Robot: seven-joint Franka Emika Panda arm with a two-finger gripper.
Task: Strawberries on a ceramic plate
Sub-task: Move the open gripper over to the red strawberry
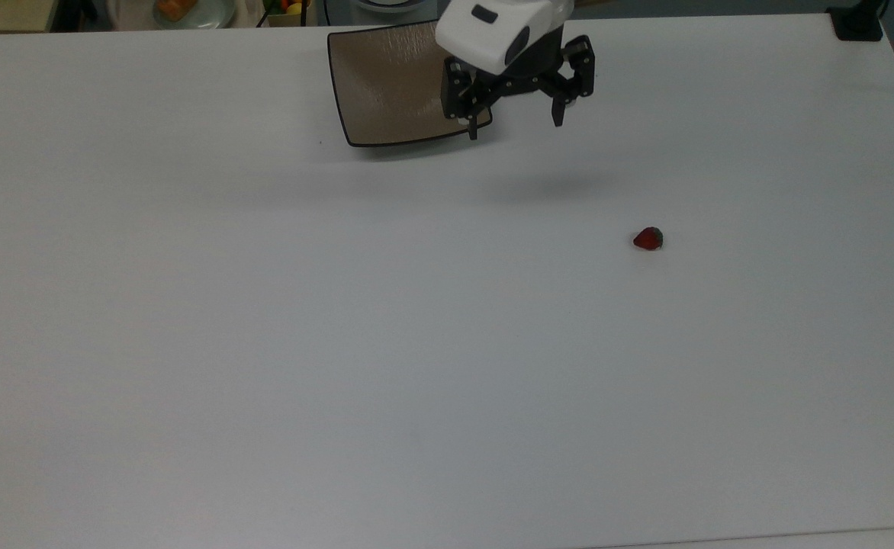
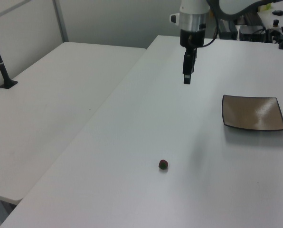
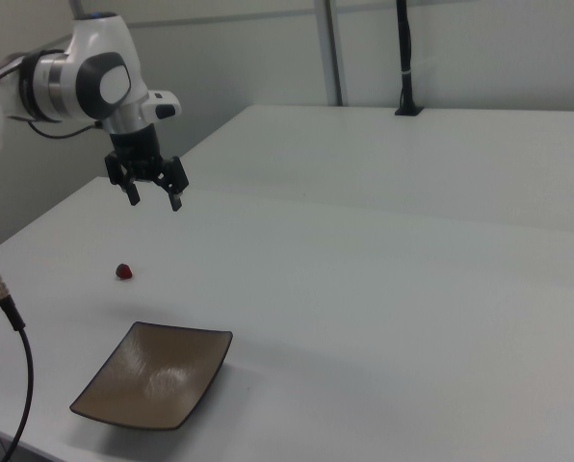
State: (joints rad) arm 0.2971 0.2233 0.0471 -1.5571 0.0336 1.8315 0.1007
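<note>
White table [image 1: 264, 343], strawberry [image 1: 647, 239] unobstructed.

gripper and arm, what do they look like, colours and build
The gripper is black, with two slim dark fingers hanging from angular black knuckles. Above it is a glossy white wrist housing with a dark oval marking. The right view shows rounded white arm links with grey joints.

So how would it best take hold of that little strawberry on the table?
Probably from straight above, the open fingers closing on the red sides of the strawberry. It lies on its side alone on the bare table, with its dark cap toward the top view's right, so a grip across the body, clear of the cap, looks safest.
</note>
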